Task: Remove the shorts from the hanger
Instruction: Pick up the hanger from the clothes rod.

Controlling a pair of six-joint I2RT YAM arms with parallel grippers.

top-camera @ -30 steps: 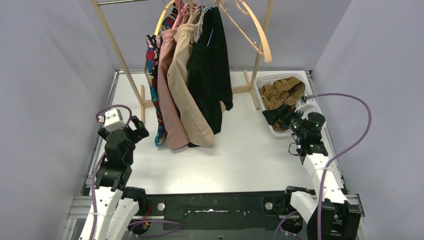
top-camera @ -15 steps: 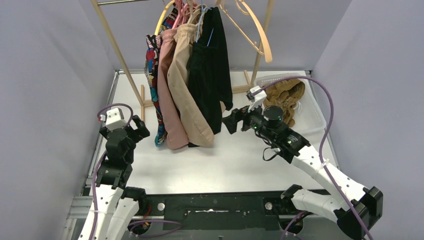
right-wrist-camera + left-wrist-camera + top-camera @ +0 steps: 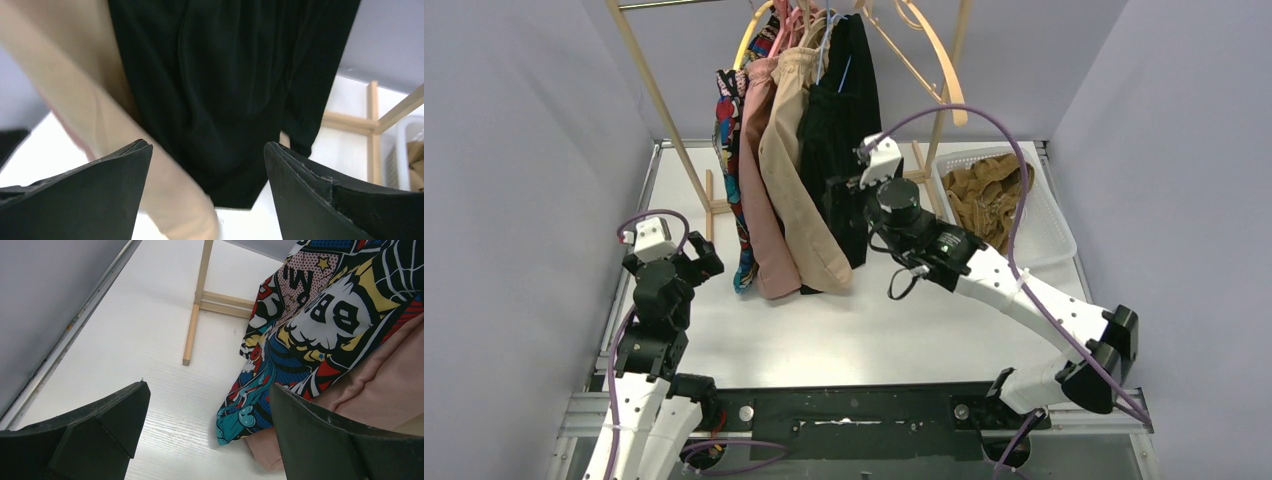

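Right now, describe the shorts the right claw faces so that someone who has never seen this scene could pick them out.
Find the wooden rack at the back of the table, where a row of shorts hangs. The black shorts are at the right end of that row, next to the beige pair, facing the open right claw. They are the only plain dark pair.

White tabletop, wooden clothes rack, white slotted basket at right, grey walls

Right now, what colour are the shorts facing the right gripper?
Black shorts, clearest in the right wrist view.
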